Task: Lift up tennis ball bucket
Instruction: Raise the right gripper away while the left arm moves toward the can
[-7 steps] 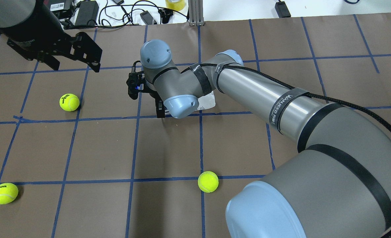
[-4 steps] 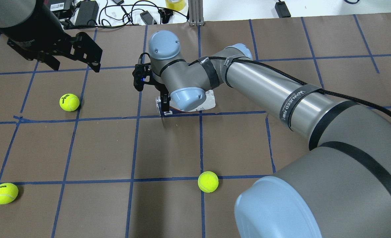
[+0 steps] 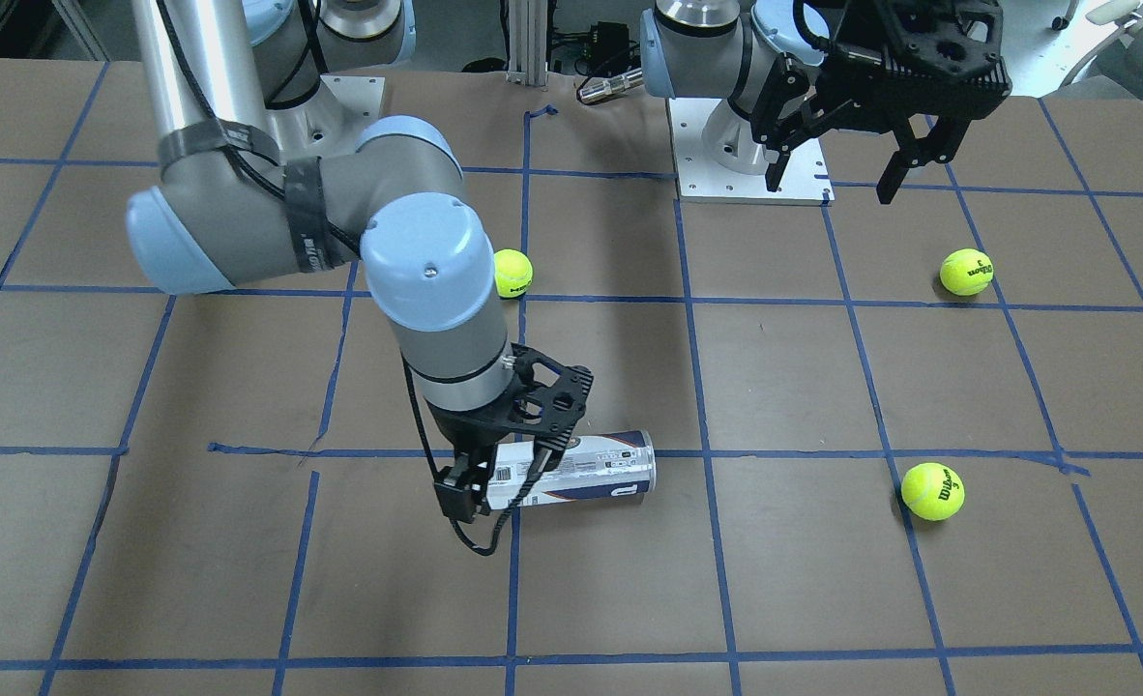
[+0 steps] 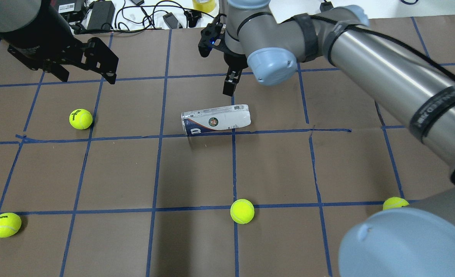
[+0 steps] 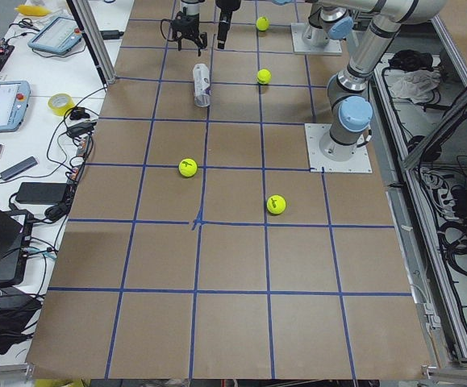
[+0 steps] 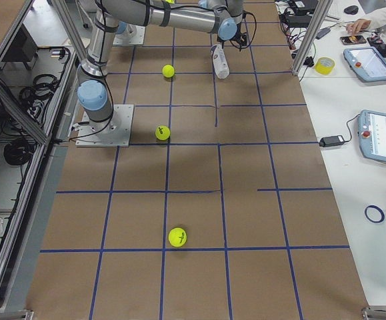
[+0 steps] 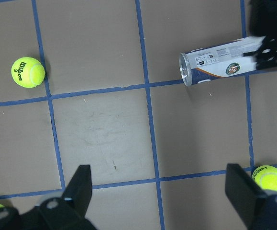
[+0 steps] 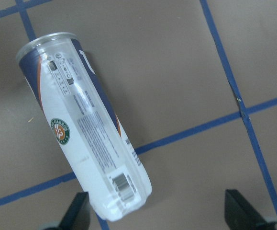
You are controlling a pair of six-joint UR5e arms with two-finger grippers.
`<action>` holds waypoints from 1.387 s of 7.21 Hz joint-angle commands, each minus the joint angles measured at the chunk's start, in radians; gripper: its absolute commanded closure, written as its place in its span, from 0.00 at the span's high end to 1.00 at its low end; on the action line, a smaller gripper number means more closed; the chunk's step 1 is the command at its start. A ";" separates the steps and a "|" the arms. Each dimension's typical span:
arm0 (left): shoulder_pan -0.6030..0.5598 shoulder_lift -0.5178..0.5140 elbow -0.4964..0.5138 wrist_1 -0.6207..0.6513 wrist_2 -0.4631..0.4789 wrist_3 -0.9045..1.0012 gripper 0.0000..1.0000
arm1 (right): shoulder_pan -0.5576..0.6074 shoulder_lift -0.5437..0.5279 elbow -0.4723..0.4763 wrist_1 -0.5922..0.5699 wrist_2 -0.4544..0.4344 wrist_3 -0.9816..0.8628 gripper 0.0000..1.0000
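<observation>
From across the room, the slim clear-plastic tennis ball bucket (image 3: 591,469), white-labelled with a navy band, lies on its side on the brown paper-covered bench (image 3: 823,599), which is taped in a blue grid. The black two-fingered right pincer (image 3: 496,483) hangs in front of its barcode end, jaws apart and gripping nothing. The black left pincer (image 3: 831,188) hovers near its own base, jaws spread and empty. Three yellow-green felt tennis balls (image 3: 932,491) sit scattered about.

From overhead, the bucket lies free beside a blue line with its round green logo facing up. Its silver-rimmed end points toward the robot's left. The right pincer shows beyond it, apart from it, and four balls show here.

The two side views put the bucket flat at the far end of the bench. The jaws are too small there to judge.

The left wrist view shows its fingers wide apart over bare paper, with the bucket at the upper right.

The right wrist view looks down on the bucket, which runs diagonally. Both fingers are spread wide at the bottom corners.
</observation>
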 commanded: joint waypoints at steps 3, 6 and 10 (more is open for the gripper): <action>0.000 -0.011 0.000 -0.002 -0.006 -0.014 1.00 | -0.169 -0.347 -0.001 0.371 -0.013 0.338 1.00; 0.003 -0.099 -0.011 0.008 -0.183 -0.017 1.00 | -0.197 -0.376 0.002 0.373 -0.046 0.658 1.00; 0.073 -0.337 -0.044 0.066 -0.421 0.091 1.00 | -0.256 -0.389 0.003 0.436 -0.070 0.888 1.00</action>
